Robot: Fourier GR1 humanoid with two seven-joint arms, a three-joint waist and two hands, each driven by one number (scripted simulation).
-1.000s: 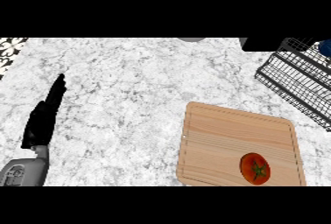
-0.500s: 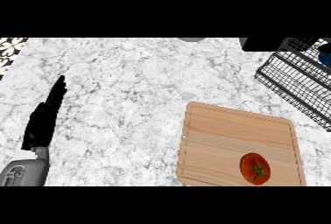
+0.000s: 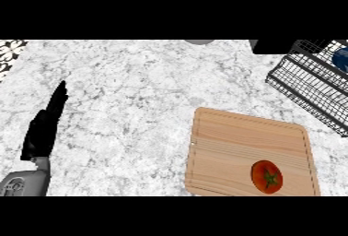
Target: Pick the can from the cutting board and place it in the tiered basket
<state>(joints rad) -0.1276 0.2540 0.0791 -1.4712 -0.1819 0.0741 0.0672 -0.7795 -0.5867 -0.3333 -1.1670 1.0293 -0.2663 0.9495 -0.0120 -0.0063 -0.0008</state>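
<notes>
- Our left hand rests at the left edge of the view on the white marbled counter, its black fingers straight and held together, pointing to the far side and holding nothing.
- Our right hand shows nowhere in the view, so we say nothing of its fingers.
- The pale wooden cutting board lies near and to the right; the only thing on it is a red tomato with a green stalk, at its near right corner.
- We see no can on the board. At the far right stands the black wire tiered basket, and a dark blue rounded object shows at its far right edge; we cannot tell whether that is the can.
- We judge the placing step to be in hand or just ending, out of view.
- The next move calls for confirming that the can sits in a tier, then bringing the right hand clear of the wire.
</notes>
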